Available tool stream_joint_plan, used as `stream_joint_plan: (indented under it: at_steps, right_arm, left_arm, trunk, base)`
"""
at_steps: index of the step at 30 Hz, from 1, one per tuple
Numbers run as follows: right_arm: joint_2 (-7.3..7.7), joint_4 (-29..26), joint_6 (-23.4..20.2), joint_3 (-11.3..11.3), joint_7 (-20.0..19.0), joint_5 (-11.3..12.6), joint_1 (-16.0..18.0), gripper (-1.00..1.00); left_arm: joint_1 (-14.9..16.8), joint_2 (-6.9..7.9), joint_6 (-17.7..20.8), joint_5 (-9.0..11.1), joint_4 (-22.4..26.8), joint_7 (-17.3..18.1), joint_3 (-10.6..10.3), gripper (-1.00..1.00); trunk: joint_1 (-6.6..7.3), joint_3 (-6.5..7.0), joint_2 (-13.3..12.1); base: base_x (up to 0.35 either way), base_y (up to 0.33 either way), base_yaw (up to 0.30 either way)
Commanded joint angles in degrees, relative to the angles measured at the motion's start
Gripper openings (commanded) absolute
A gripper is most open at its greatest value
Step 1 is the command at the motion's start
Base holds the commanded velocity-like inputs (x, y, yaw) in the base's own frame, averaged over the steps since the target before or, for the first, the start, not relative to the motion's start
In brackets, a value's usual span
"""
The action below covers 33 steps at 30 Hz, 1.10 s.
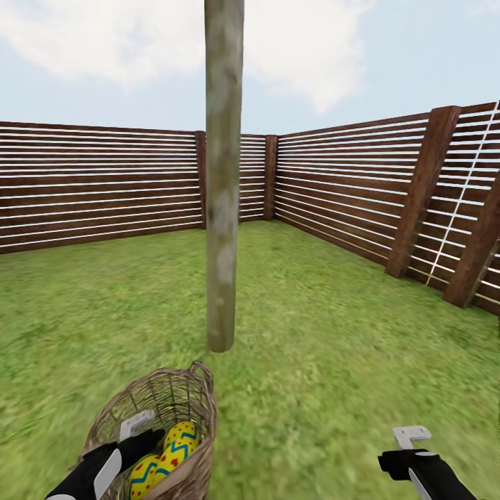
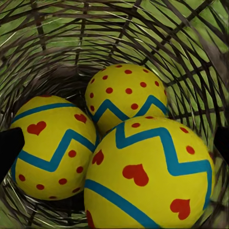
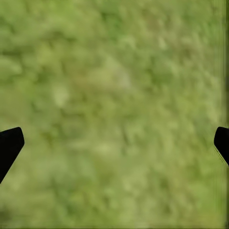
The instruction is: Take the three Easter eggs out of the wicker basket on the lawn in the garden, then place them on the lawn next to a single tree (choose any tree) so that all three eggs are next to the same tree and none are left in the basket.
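At the lower left of the head view, the wicker basket (image 1: pixel 161 427) sat on the lawn (image 1: pixel 333 347) near the tree (image 1: pixel 223 173), all three Easter eggs (image 2: pixel 129 148) inside. The left gripper (image 1: pixel 132 437) reached in, jaws wide, grasping nothing. The right gripper (image 1: pixel 410 444) hung over grass, jaws spread, empty.

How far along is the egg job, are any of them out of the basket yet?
Not yet. All three Easter eggs lie inside the wicker basket, which stands on the lawn near the bare tree trunk. In hand: the left gripper is open, reaching into the basket over the eggs. The right gripper is open over grass. Left: lifting out each egg and setting all three by that tree.
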<state>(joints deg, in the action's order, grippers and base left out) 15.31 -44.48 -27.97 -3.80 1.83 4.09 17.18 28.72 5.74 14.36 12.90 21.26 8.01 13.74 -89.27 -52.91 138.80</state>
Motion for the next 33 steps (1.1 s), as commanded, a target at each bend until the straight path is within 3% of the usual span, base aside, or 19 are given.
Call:
stream_joint_plan:
  at_steps: [1, 12, 23, 26, 33]
  right_arm:
    - [0.07, -0.04, -0.25, -0.25, 0.19, 0.4, 0.03, 1.0]
    - [0.07, -0.01, -0.25, -0.25, 0.19, 0.4, 0.04, 1.0]
    - [0.16, -0.25, -0.25, -0.25, 0.19, 0.48, 0.0, 1.0]
    - [0.16, -0.25, -0.25, -0.25, 0.19, 0.48, 0.02, 1.0]
    - [0.16, -0.25, -0.25, -0.2, 0.19, 0.44, 0.04, 1.0]
  left_arm:
    - [0.02, -0.03, 0.45, 0.38, 0.09, 0.25, 0.4, 1.0]
    - [0.02, -0.03, 0.41, 0.45, 0.09, 0.29, 0.41, 1.0]
    - [0.02, -0.14, 0.5, 0.37, 0.09, 0.23, 0.41, 1.0]
    - [0.02, -0.19, 0.5, 0.37, 0.09, 0.25, 0.41, 1.0]
    - [0.02, -0.21, 0.14, 0.38, 0.09, 0.32, 0.41, 1.0]
  trunk:
    - [0.01, -0.06, 0.03]
    - [0.01, -0.06, 0.03]
    - [-2.4, -2.03, 4.44]
    - [-2.48, -2.7, 4.48]
    - [-2.48, -2.7, 4.48]
  base:
    - [0.0, -0.065, 0.0]
    - [0.0, -0.01, 0.0]
    - [0.0, 0.0, 0.0]
    - [0.0, 0.0, 0.0]
    - [0.0, 0.0, 0.0]
